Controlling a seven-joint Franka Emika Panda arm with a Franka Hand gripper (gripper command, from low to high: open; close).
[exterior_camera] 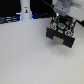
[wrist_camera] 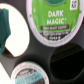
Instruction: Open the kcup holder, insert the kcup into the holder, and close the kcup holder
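Over the holder [exterior_camera: 59, 33], toward the exterior view's right on the pale desk [exterior_camera: 30, 60], hangs the arm with its tool [exterior_camera: 62, 19]; whether its fingers are spread or pressed together I cannot tell. A green-topped kcup [exterior_camera: 60, 24] shows at the holder's top, just under the tool. The wrist view looks down on the black holder [wrist_camera: 30, 52]: one kcup [wrist_camera: 50, 18] reading "Dark Magic" sits in a round slot, an empty slot [wrist_camera: 68, 59] beside it, and another kcup [wrist_camera: 31, 74] nearby. Well apart from the holder stands the robot's white base column.

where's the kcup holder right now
The kcup holder sits on the white table toward the exterior view's right, directly under the gripper, with the robot's white base column off toward that view's left.
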